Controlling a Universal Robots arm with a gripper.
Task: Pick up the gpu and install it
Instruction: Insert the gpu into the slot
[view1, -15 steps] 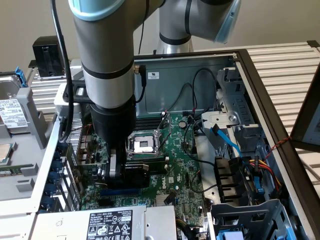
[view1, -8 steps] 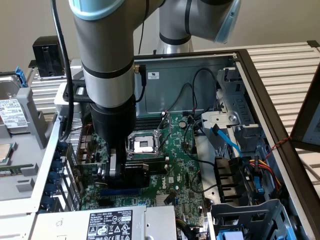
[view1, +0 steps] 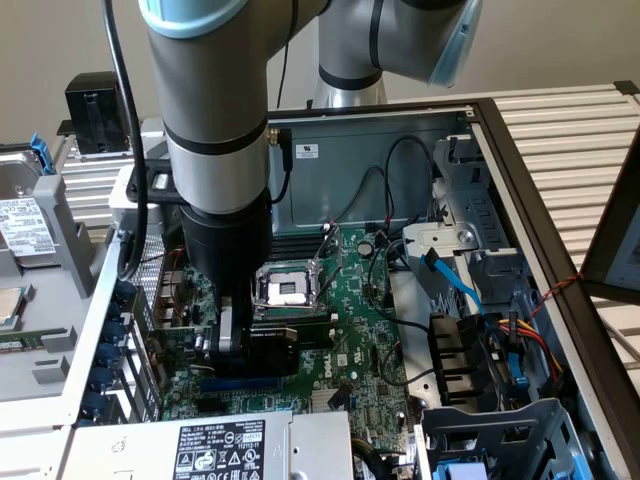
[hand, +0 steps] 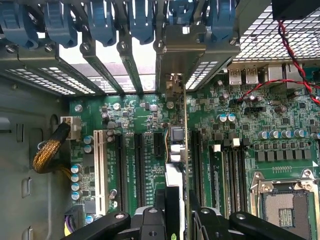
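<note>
While the fingers (hand: 149, 222) grip the upright gpu (hand: 185, 130), open slots (hand: 140, 165) flank it.

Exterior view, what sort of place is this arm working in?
Probably a computer assembly or repair bench: an open desktop case lies on a slatted table, its green motherboard exposed, with a hard drive beside it.

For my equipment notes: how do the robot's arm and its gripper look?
The arm has silver-grey round segments with pale blue joint caps and a black band. A black cable runs beside it. The gripper is black, with bolted link bars.
</note>
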